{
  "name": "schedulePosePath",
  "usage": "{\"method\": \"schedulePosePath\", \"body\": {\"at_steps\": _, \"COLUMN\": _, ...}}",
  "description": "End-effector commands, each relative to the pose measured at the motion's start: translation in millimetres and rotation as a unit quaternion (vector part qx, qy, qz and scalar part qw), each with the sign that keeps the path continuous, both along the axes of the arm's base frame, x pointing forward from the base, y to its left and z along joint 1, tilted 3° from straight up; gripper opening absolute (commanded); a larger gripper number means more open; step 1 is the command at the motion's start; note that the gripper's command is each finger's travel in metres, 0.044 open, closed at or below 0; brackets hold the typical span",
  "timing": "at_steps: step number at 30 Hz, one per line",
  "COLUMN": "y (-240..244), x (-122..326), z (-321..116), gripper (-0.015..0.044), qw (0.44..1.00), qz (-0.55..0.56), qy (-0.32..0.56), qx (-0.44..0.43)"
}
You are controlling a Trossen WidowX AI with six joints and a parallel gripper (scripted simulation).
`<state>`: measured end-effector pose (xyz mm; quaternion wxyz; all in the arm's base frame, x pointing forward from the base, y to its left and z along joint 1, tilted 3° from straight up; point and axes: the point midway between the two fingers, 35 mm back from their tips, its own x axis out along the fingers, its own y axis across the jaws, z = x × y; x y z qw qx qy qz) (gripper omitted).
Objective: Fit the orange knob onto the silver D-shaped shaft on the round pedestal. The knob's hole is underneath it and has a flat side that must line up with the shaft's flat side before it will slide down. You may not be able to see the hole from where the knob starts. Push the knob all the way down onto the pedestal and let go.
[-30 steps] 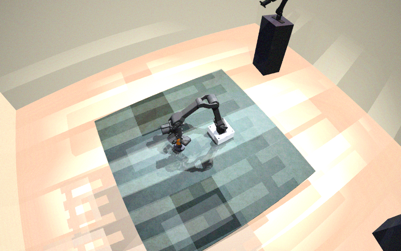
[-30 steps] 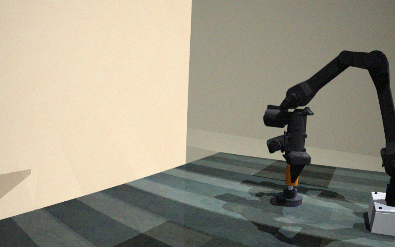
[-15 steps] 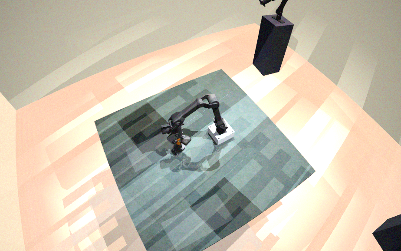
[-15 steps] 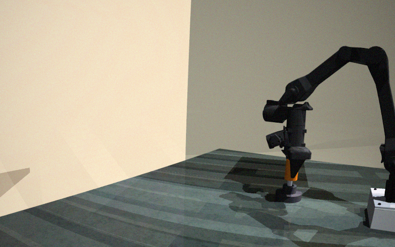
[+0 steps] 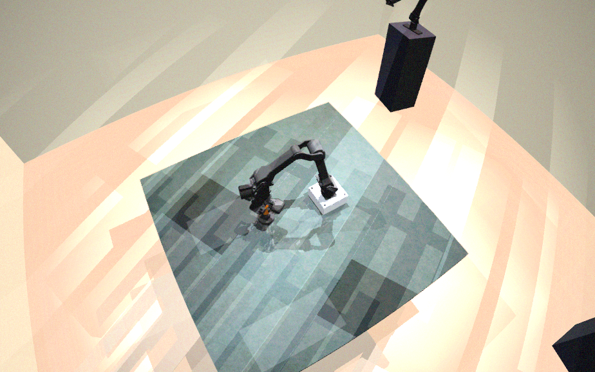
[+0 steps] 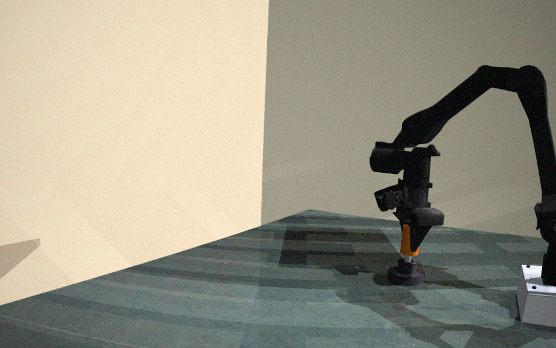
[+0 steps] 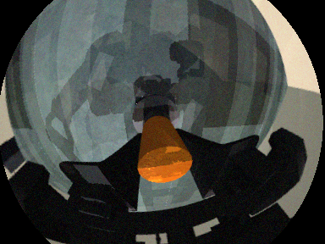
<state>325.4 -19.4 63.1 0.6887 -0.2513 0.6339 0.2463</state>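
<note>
My end effector (image 5: 265,213) (image 6: 410,242) (image 7: 158,134) is black, the knob (image 5: 266,210) (image 6: 405,239) (image 7: 162,144) orange, the shaft (image 6: 408,259) silver. I see a dark purplish-grey pedestal (image 5: 264,221) (image 6: 405,276) (image 7: 156,102), a white base box (image 5: 325,206) (image 6: 539,307), and a teal counter (image 5: 289,315) (image 6: 184,312) (image 7: 76,51) patterned with darker stripes and patches.

The top view looks steeply down from high and far off; the exterior looks nearly level from nearer. Both share the arm (image 5: 281,164) (image 6: 459,102). The wrist view faces down the hand (image 5: 265,211) (image 6: 410,242) (image 7: 158,134), close in.
</note>
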Motion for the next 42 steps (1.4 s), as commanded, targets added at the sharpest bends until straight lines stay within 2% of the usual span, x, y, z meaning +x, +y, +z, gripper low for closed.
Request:
{"method": "schedulePosePath", "body": {"at_steps": 1, "y": 0.1, "x": 0.1, "z": -1.2, "gripper": 0.0, "qw": 1.0, "qz": 0.005, "qy": 0.0, "qx": 0.0}}
{"method": "schedulePosePath", "body": {"at_steps": 29, "y": 0.0, "x": 0.2, "z": 3.2, "gripper": 0.0, "qw": 1.0, "qz": 0.005, "qy": 0.0, "qx": 0.0}}
{"method": "schedulePosePath", "body": {"at_steps": 36, "y": 0.0, "x": -0.1, "z": 1.6, "gripper": 0.0, "qw": 0.995, "qz": 0.104, "qy": -0.002, "qx": -0.007}}
{"method": "schedulePosePath", "body": {"at_steps": 42, "y": 0.0, "x": 0.1, "z": -0.5, "gripper": 0.0, "qw": 0.994, "qz": 0.109, "qy": -0.002, "qx": -0.008}}
